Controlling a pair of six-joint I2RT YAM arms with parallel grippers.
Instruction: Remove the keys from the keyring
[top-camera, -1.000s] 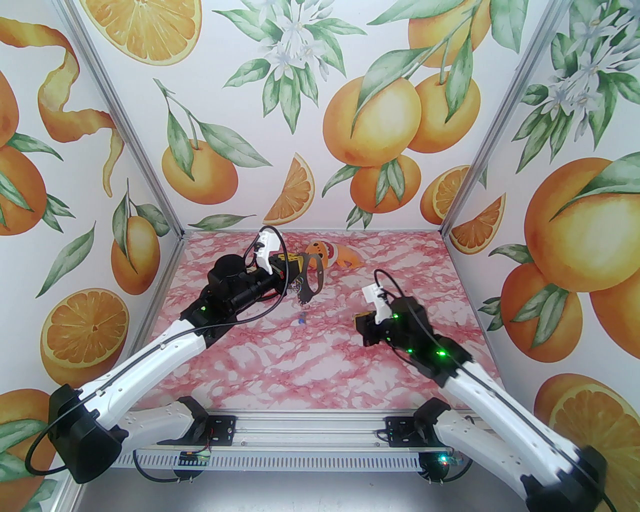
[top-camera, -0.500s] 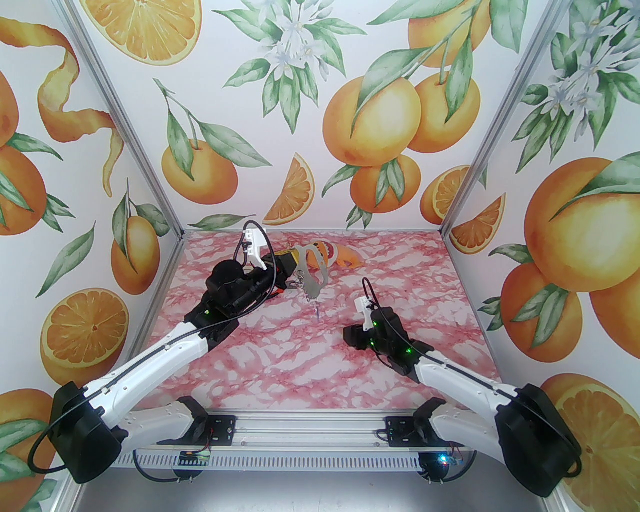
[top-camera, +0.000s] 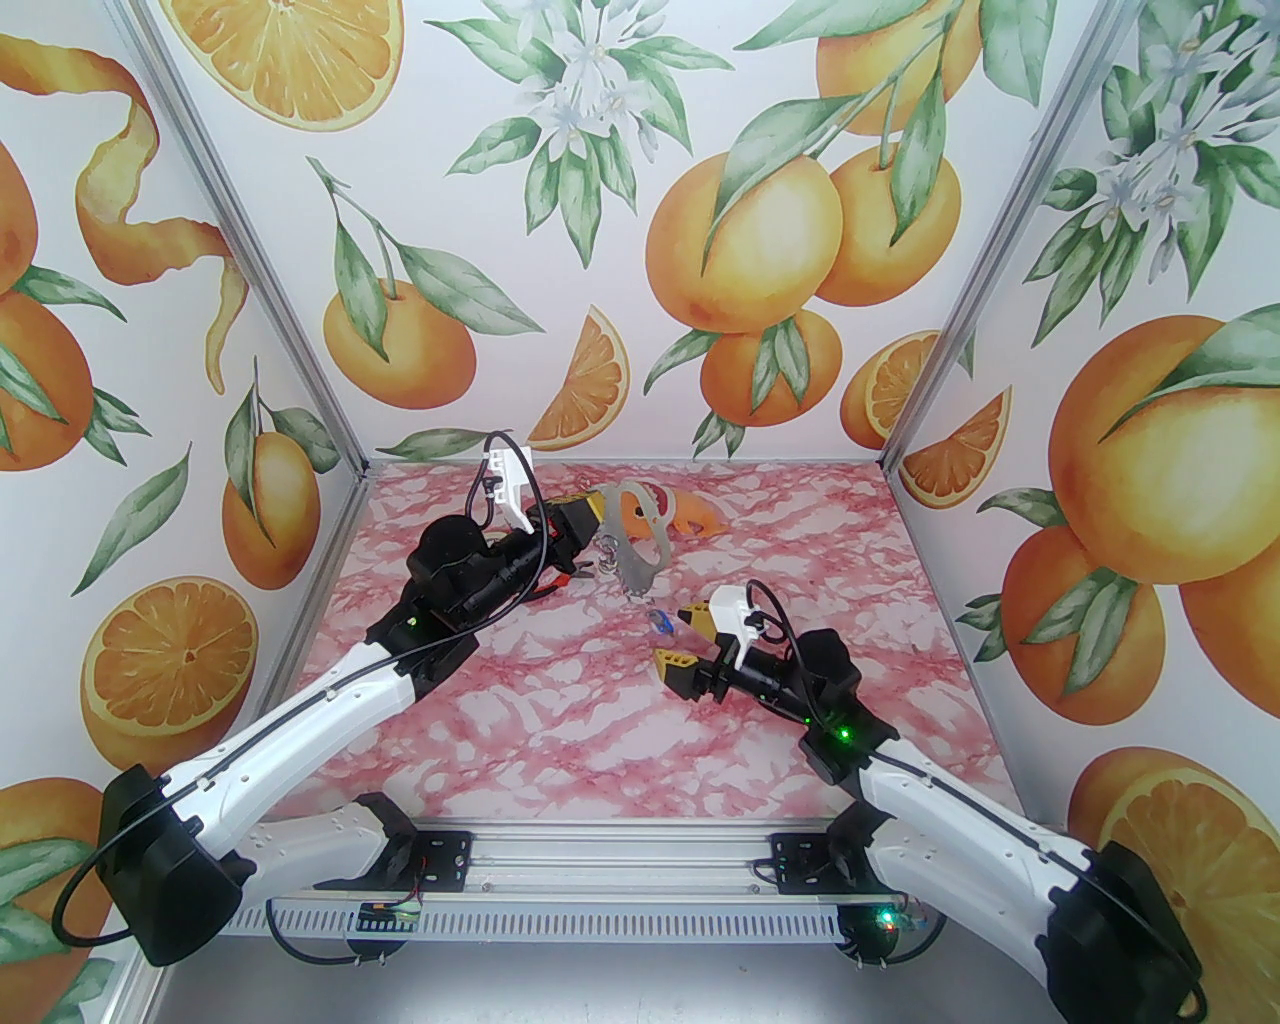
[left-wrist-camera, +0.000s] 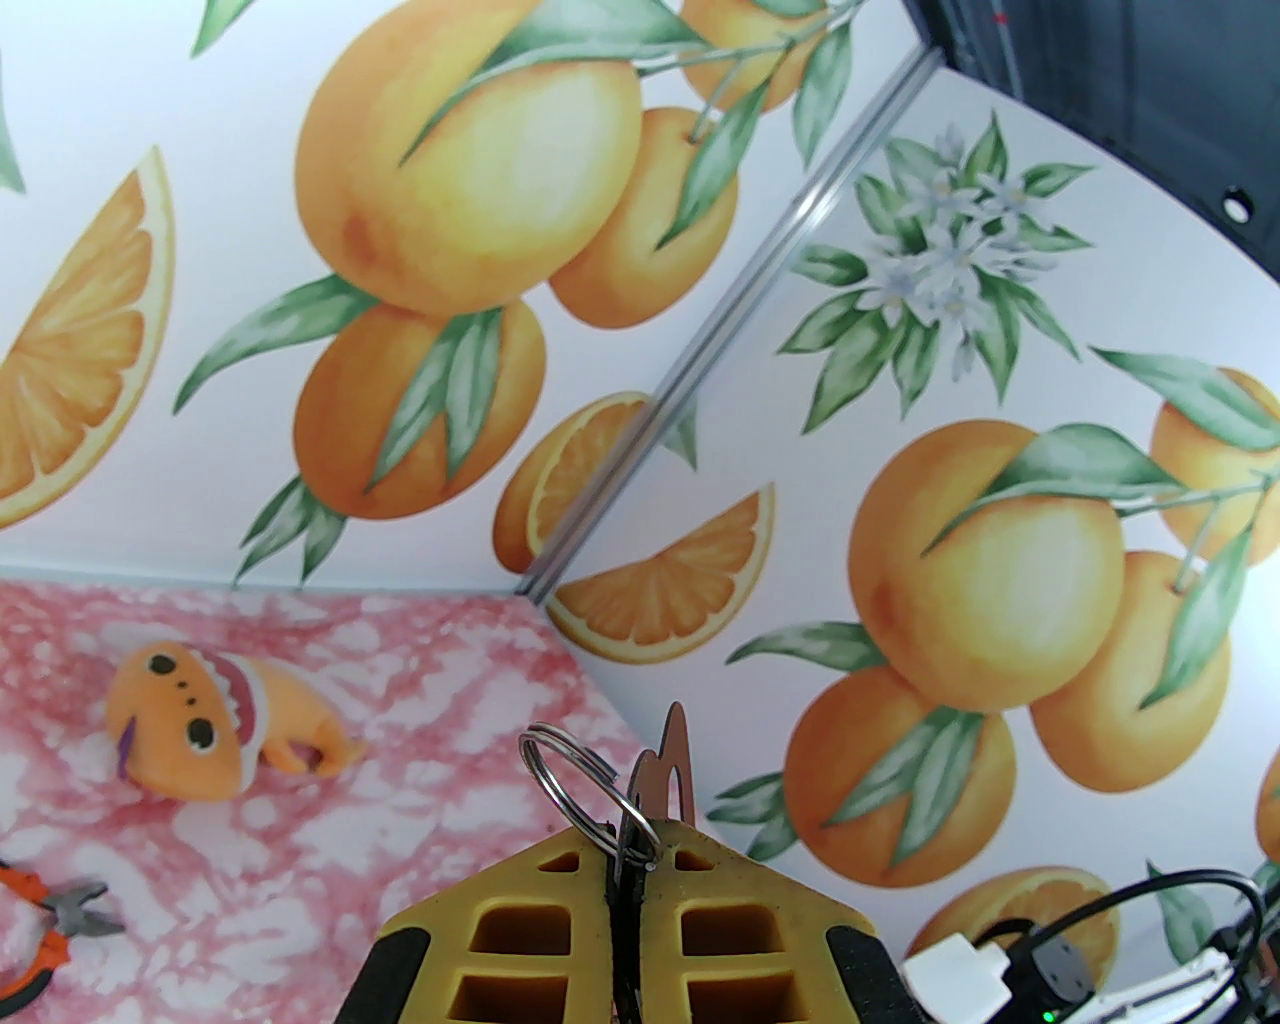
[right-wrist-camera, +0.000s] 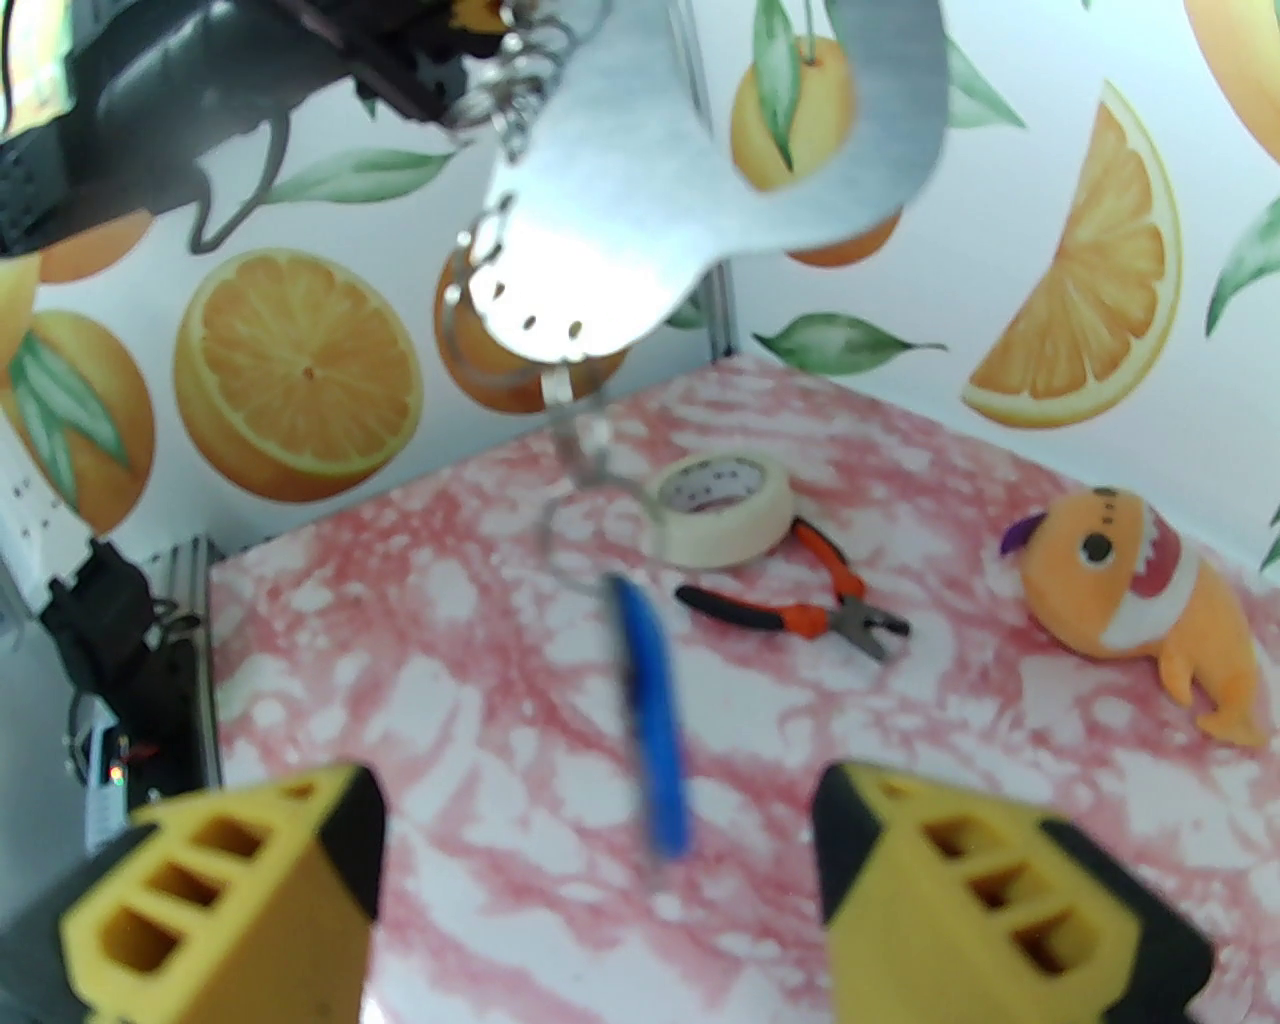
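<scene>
With the left gripper (left-wrist-camera: 625, 870) clamped on the raised keyring (right-wrist-camera: 620, 250) and the right gripper (right-wrist-camera: 595, 800) spread wide facing the dangling blue key (right-wrist-camera: 652, 720), closing while that key swings risks a missed or glancing grip

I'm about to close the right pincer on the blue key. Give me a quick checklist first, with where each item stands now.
1. Left pincer shut on the keyring: ok, the ring is clamped and held above the table.
2. Right pincer open: ok, jaws wide apart.
3. Blue key lined up with the gap: ok in the right wrist view, where it hangs between the fingers; depth cannot tell.
4. Blue key hanging steady: cannot tell, it is blurred.
5. Pliers and tape out of the way: ok, both lie on the table beyond the key.
</scene>
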